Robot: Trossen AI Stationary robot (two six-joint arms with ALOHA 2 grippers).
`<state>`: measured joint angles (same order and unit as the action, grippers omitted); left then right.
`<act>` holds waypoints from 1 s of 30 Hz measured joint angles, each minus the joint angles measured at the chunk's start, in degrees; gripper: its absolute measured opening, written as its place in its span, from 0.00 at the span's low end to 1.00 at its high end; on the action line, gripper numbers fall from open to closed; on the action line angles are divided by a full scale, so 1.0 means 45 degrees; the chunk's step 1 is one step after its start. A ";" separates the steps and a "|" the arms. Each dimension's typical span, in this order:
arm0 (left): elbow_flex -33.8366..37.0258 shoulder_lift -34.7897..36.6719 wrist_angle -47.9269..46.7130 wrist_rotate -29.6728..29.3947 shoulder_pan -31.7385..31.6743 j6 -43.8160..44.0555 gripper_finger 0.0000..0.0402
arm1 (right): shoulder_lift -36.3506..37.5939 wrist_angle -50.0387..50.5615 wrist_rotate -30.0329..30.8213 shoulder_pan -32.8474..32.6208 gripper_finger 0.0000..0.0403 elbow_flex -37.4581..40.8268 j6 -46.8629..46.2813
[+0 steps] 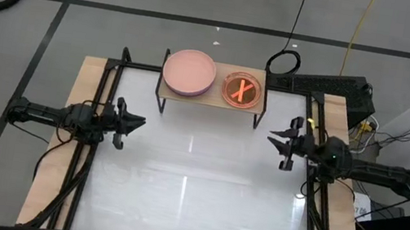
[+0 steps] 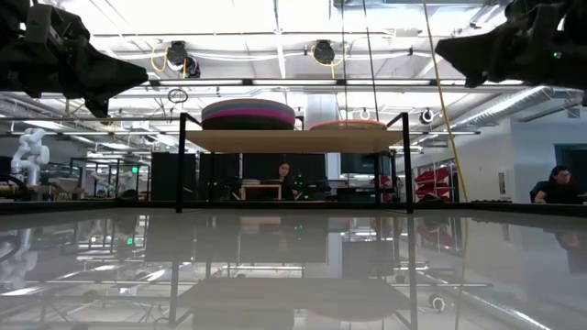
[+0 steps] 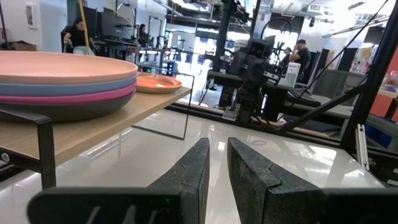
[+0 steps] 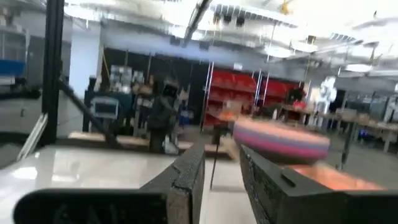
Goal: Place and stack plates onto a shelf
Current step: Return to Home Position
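Dark fingers of the left gripper fill the bottom of the left wrist view. They sit close together with a thin gap, and they hold nothing. The right gripper looks the same in its own view, with a small gap and nothing in it.

On the shelf the big plates make one pile at the left end. Pink is on top, then blue, then magenta, then dark grey at the bottom. The small plates make a lower pile at the right end, with an orange one on top. The two piles sit just beside each other.

The shelf stands on thin black legs at the middle of the table's far edge. On the floor behind it a black cable makes a loop and a yellow cable runs away. A black box lies by the table's far right corner. Far off in the room one person shows under the shelf board. Another person sits at the right.

Both arms reach in flat from the sides, up above the table. The left gripper points toward the middle from the left. The right gripper points back at it from the right. Both are well apart from the shelf and from each other.
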<state>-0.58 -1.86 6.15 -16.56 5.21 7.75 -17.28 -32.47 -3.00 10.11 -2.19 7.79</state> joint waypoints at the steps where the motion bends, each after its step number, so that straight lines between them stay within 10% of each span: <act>1: 0.0000 0.0003 0.0000 0.0000 0.0000 0.0000 0.16 | 0.0067 0.0506 -0.0005 0.0000 0.21 -0.0155 -0.0022; 12: 0.0000 -0.0002 -0.0005 0.0000 0.0000 0.0000 0.16 | 0.1608 0.6903 0.1655 0.0000 0.21 -0.1071 -0.0557; 30: 0.0000 -0.0002 0.0001 0.0000 0.0000 0.0000 0.16 | 0.1981 0.6331 0.1703 -0.0005 0.21 0.0241 -0.0675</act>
<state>-0.58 -1.87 6.16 -16.56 5.21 7.75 -8.37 -3.98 4.67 10.09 -1.10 4.75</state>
